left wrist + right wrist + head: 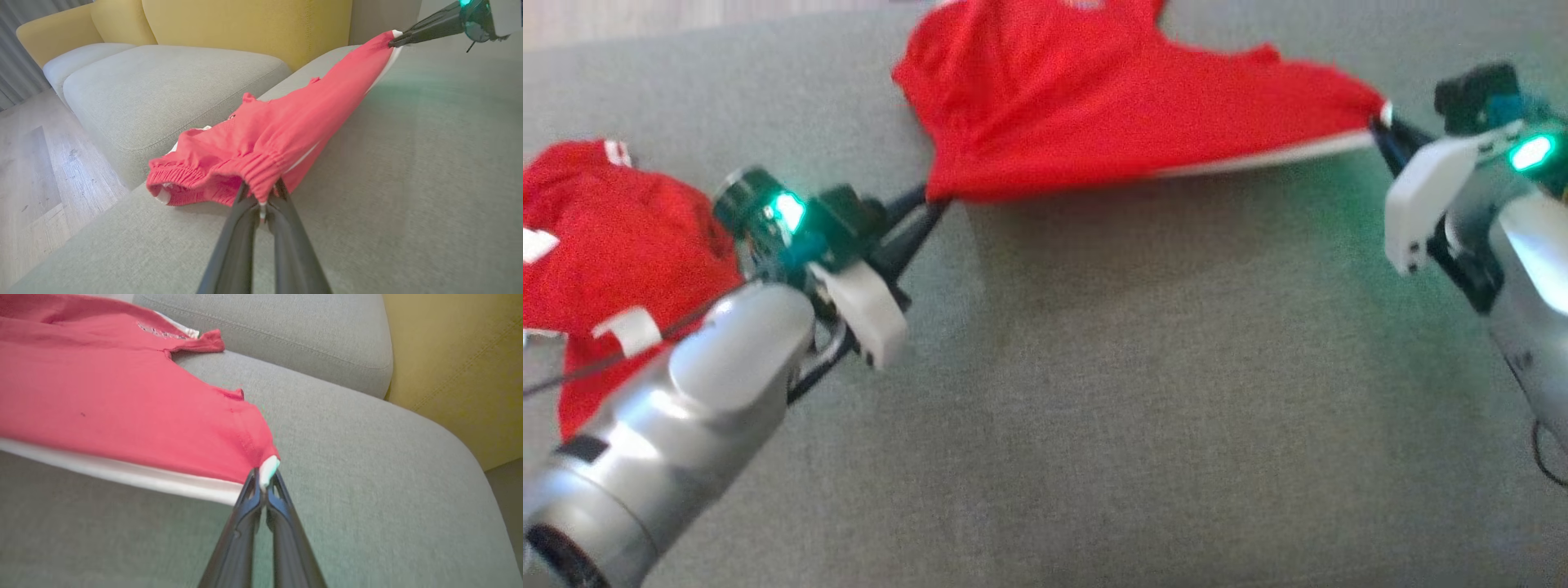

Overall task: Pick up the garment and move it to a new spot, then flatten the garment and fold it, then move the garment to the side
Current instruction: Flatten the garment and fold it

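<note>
Bearing an illegible print (158,331), the garment (1054,106) stretches taut.

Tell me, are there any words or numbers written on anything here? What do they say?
Small pale print on the stretched red garment: too blurred to read.
White patches on the other red garment: no letters can be made out.
No other writing can be read here.
</note>
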Controlling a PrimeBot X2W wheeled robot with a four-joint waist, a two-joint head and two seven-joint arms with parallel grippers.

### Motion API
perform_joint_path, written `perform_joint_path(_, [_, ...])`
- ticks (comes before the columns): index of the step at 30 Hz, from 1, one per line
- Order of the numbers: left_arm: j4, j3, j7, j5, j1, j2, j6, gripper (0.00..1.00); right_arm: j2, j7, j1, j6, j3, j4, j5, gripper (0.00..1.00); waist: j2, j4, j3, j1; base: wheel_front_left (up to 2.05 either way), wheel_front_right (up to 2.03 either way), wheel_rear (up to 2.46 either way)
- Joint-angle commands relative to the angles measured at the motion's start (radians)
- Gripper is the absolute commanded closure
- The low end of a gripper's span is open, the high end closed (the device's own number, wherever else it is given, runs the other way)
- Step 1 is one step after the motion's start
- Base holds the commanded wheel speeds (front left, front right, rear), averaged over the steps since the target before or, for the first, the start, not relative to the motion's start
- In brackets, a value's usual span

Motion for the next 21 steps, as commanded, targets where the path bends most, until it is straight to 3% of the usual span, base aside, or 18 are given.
perform_joint_path(1, [-0.013,0.029,-0.012,-0.01,-0.009,0.046,0.003,1.0,-0.056,0.031,0.026,-0.001,0.038,-0.044,0.047,1.0,0.0,0.0,-0.053,0.0002,0.0,0.0,0.0])
perform_joint_path(11, [-0.095,0.017,-0.018,-0.06,0.174,0.042,0.064,1.0,-0.265,0.216,0.186,-0.001,0.244,-0.278,0.334,1.0,0.0,-0.019,-0.221,0.0002,0.0,0.0,0.0])
perform_joint_path(21, [-0.317,-0.009,0.012,-0.099,0.357,0.081,0.154,1.0,-0.422,0.282,0.39,-0.001,0.224,-0.43,0.494,1.0,0.0,-0.029,-0.312,0.0002,0.0,0.0,0.0])
